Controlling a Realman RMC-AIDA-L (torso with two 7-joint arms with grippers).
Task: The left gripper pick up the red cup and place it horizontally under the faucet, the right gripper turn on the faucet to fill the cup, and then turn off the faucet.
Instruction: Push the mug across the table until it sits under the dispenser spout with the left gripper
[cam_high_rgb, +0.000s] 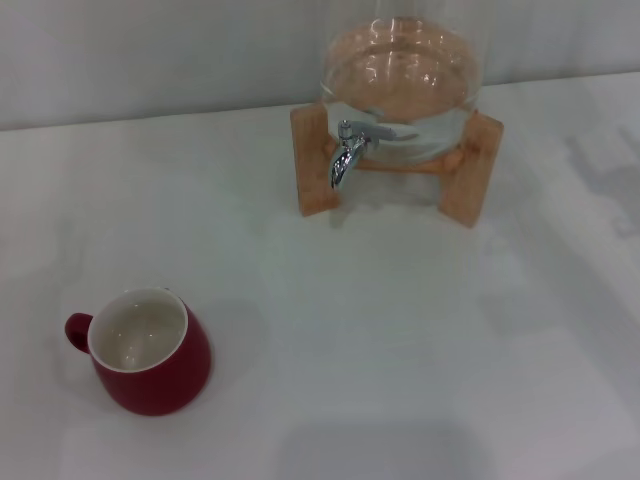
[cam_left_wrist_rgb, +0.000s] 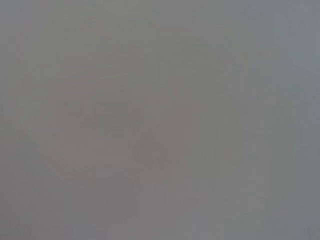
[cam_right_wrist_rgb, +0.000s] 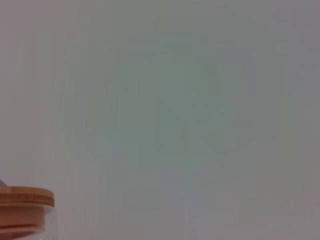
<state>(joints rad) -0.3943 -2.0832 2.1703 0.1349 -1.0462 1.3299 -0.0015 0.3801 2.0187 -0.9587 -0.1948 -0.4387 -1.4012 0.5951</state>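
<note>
While neither gripper is seen in any view, the red cup (cam_high_rgb: 150, 350) is found upright on the white table (cam_high_rgb: 400, 340), well apart from the faucet (cam_high_rgb: 348, 155) on the glass jar (cam_high_rgb: 400, 80).

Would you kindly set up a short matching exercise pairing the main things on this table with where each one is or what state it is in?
Things:
1. red cup
2. faucet
3. glass jar
4. wooden stand

Descriptions:
A. holds the jar up off the table
B. upright and empty, near the left front
C. holds clear water
D. chrome spout pointing down, nothing beneath it

Pairs: 1-B, 2-D, 3-C, 4-A

Neither gripper is in view.
</note>
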